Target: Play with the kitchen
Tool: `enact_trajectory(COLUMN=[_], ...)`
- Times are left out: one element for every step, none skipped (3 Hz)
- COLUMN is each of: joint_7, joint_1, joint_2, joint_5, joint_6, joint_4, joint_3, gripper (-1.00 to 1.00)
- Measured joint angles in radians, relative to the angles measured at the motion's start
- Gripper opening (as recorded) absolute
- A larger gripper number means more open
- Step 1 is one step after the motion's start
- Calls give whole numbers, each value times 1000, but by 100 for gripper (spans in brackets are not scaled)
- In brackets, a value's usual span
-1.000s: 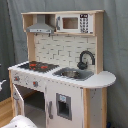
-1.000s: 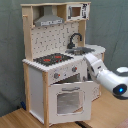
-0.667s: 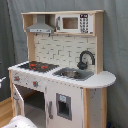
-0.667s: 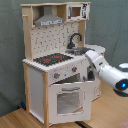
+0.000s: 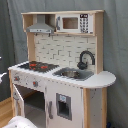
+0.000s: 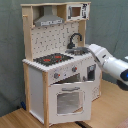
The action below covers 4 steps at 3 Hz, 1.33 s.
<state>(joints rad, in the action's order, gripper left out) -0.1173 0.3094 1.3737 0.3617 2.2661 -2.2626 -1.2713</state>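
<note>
The kitchen is a white and light-wood toy with a black-red stovetop, a sink, a black faucet, a grey hood and a microwave shelf. In both exterior views its windowed oven door hangs ajar, swung out from the front. In the second exterior view my white arm comes in from the right, and my gripper is out in front of the kitchen. Its end is hard to make out there.
A grey curtain hangs behind the kitchen. The kitchen stands on a wooden floor. Pieces of white arm show at the first exterior view's left edge and bottom left corner.
In the second exterior view my arm has risen from beside the oven front to counter height. The oven door stays ajar.
</note>
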Motion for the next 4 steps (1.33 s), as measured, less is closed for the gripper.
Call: enact_trajectory(joint_7=[94,192,294,384], joint_1=[-26,-55,-73,-73], joint_2=[-9,-24,-45,-75], joint_5=[-9,-23,-53,-96], joint_6=[-18,-37,-46,-46], joint_4=[-19,-47,-80,-98], joint_3=[37,71,93,99], gripper=[100,100,100,100])
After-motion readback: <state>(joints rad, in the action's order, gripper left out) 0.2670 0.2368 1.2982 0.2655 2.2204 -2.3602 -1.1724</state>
